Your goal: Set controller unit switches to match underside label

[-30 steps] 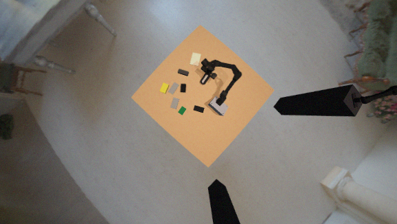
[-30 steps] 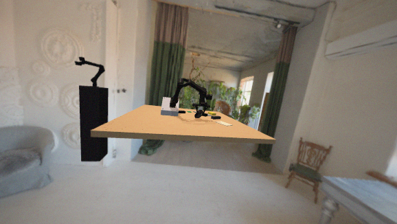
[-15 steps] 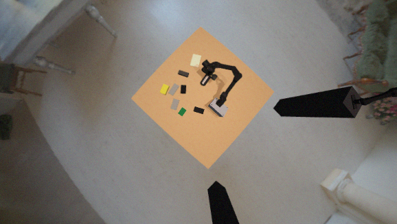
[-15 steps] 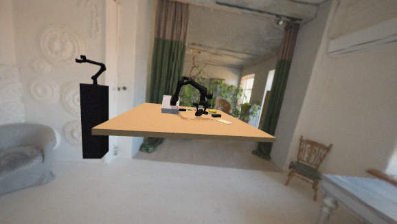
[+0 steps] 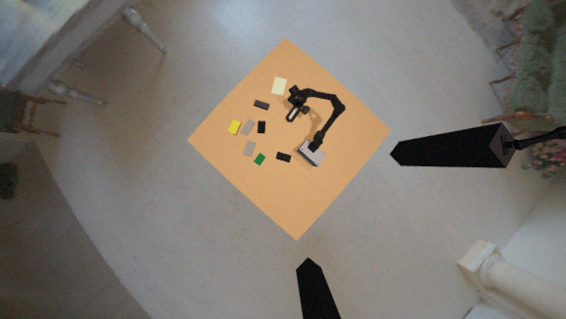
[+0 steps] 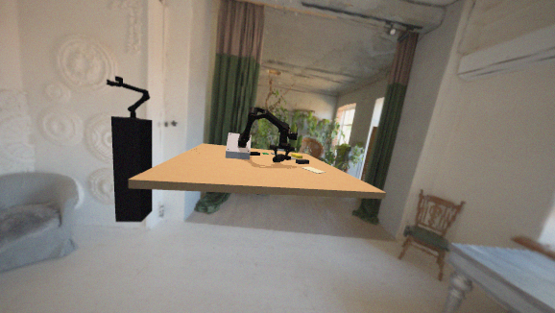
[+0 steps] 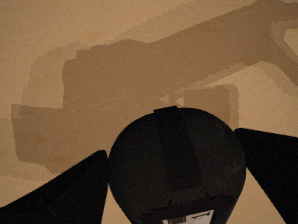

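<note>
The dark grey controller unit (image 5: 290, 117) (image 6: 278, 158) (image 7: 135, 165) is held above the bench (image 5: 294, 205) (image 6: 216, 173), between the two fingers of my gripper (image 5: 298, 106) (image 6: 282, 153) (image 7: 172, 148). The unit is tilted, and its rounded end faces the wrist camera. A white label (image 5: 293, 113) (image 7: 192, 219) shows on its face in the top view, and only its edge shows at the bottom of the wrist view. The label's squares are too small or cut off to read. The rocker switches are hidden. The fingers stand wide, one against each side of the unit.
A cream card (image 5: 279, 85) (image 6: 314, 170) and a dark block (image 5: 261, 105) (image 6: 301, 161) lie near the gripper. Yellow (image 5: 234, 127), grey (image 5: 249, 148), black (image 5: 283, 157) and green (image 5: 259, 159) parts lie farther off. The arm stands on a pale box (image 5: 311, 156) (image 6: 237, 154).
</note>
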{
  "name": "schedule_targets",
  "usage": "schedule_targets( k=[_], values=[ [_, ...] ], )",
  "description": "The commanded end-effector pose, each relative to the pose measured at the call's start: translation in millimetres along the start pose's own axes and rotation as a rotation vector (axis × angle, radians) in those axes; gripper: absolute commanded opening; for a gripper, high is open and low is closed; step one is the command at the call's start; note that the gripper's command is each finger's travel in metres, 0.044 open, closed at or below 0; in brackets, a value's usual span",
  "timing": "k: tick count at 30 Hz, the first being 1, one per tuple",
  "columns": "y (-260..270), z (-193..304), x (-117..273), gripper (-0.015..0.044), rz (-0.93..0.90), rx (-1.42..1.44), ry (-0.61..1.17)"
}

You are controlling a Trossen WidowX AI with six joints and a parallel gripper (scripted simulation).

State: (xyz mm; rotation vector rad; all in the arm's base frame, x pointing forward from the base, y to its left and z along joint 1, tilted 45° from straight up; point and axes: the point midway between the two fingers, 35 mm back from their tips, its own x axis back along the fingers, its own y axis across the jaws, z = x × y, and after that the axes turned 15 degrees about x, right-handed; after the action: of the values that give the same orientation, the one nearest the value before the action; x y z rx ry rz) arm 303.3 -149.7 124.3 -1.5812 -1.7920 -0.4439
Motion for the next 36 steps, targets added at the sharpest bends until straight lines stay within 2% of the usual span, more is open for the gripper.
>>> schedule_targets(
  k=[1, 36],
  values=[
    [-1.2, 3.5, -3.8, 0.0338, 0.001, 0.018, 0.013],
    [-3.7, -5.6, -30.0, 0.0338, 0.001, 0.018, 0.011]
  ],
)
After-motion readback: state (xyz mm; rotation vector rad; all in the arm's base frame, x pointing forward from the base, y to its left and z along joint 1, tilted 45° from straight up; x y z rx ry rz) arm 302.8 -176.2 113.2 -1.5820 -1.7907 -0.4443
